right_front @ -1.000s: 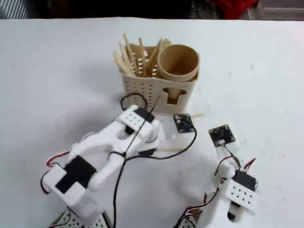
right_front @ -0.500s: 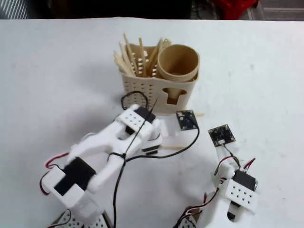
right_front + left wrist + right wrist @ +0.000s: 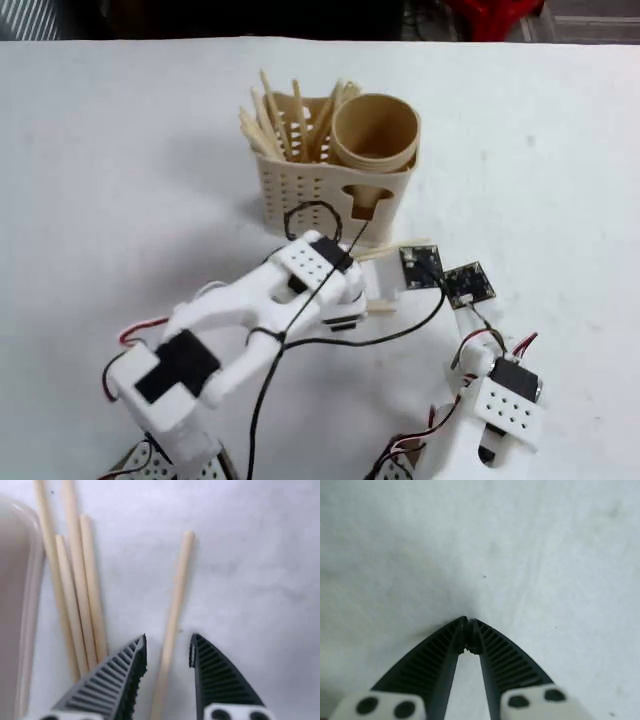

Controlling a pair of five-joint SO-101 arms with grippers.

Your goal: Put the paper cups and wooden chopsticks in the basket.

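Mid-surface [image 3: 120, 150], white & faintly mottled, stands a cream plastic basket [image 3: 335, 195] w/ perforated walls & a cut-out handle. Inside it: a tan paper cup [image 3: 375, 132] on one side, round wooden chopsticks [image 3: 290, 115] leaning tilted on the other. Just in front of the basket, the L gripper [image 3: 167, 650] has its ribbed black jaws apart, straddling one loose stick [image 3: 175, 615] that lies flat, w/ a gap either side. Beside it a bundle [image 3: 75, 595] of sticks lies side by side, touching. R gripper [image 3: 468, 625]: jaws together on nothing, over bare surface, well apart from the basket. Wide bare surface flanks the basket left & right.
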